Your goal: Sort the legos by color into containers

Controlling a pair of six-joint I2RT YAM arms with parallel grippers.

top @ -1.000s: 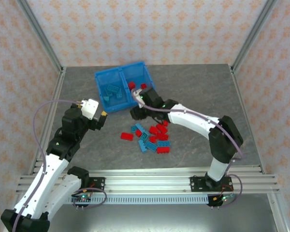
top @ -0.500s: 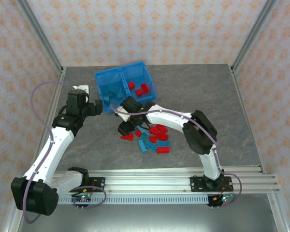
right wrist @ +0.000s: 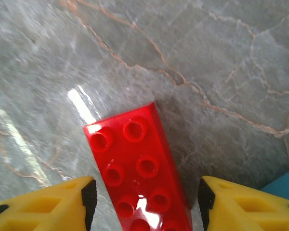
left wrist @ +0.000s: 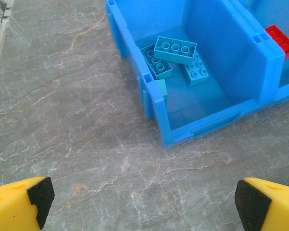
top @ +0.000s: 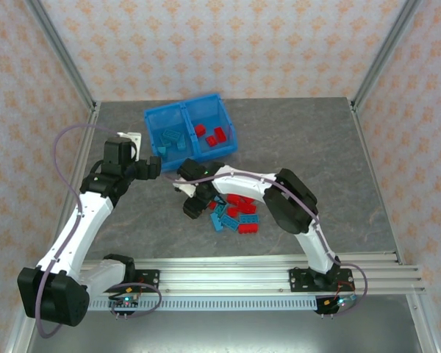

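Observation:
The blue bin [top: 156, 116] stands at the back of the table; its left compartment holds teal legos [top: 173, 138] and its right one red legos [top: 214, 134]. A loose pile of red and teal legos [top: 239, 213] lies in front of it. My right gripper [top: 193, 209] is low over the pile's left end. In the right wrist view it [right wrist: 144, 202] is open, with a red lego [right wrist: 139, 173] lying flat on the table between its fingers, untouched. My left gripper [top: 150, 169] hovers open and empty just left of the bin's front corner [left wrist: 166, 137], with teal legos [left wrist: 176, 50] showing inside.
The grey marble tabletop [top: 301, 147] is bordered by metal frame posts and patterned walls. A teal lego [right wrist: 285, 190] lies just right of my right gripper's finger. A red lego [left wrist: 282, 41] shows beyond the bin's middle wall [left wrist: 267, 62].
My right gripper has swung from the bin's right compartment down to the left end of the pile, over a red lego. My left arm moved down toward the bin's front left corner.

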